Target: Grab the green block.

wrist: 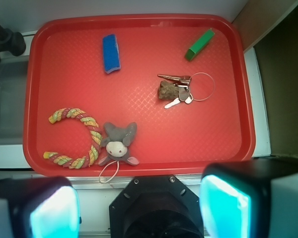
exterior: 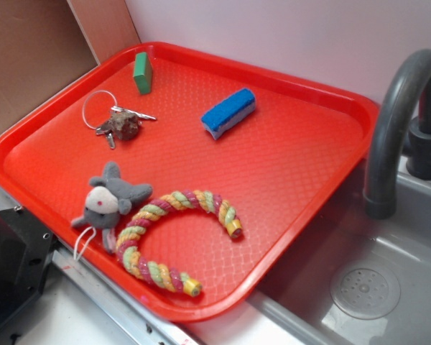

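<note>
Surface: a red tray [exterior: 330, 165] is set beside a sink [exterior: 388, 287].
Green block [wrist: 199, 44]: stood on edge at the tray's far corner.
Gripper [wrist: 139, 208]: fingers spread, nothing held.
Risk: the keys [wrist: 176, 91] lying nearby may be snagged; the block may be toppled.

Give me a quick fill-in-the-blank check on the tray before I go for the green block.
1. The green block stands on its edge near a far ____ of the red tray.
2. The ring of keys lies between the green block and the plush ____.
3. The blue block is ____ than the green one.
4. The fingers hang over the near rim of the tray and hold ____.

Missing words: corner; mouse; larger; nothing
</note>
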`<state>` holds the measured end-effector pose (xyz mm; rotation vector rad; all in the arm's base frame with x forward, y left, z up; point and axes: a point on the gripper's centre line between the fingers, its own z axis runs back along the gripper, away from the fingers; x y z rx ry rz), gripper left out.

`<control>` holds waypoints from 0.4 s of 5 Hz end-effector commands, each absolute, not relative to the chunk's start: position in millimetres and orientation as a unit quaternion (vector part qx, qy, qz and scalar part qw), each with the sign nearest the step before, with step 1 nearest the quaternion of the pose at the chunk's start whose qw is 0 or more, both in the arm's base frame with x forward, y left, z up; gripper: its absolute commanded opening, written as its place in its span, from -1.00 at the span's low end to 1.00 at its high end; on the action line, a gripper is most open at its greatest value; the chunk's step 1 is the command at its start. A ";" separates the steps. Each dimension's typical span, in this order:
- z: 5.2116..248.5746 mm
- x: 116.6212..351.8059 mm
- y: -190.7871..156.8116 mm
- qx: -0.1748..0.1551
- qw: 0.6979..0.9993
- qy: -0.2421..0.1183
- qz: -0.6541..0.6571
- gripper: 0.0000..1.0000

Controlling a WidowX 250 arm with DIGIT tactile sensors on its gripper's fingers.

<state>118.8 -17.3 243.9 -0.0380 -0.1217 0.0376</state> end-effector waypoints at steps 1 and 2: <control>243.9 118.8 -17.3 -0.019 0.998 -0.061 0.019 1.00; 244.3 126.1 -1.9 -0.022 0.984 -0.102 0.142 1.00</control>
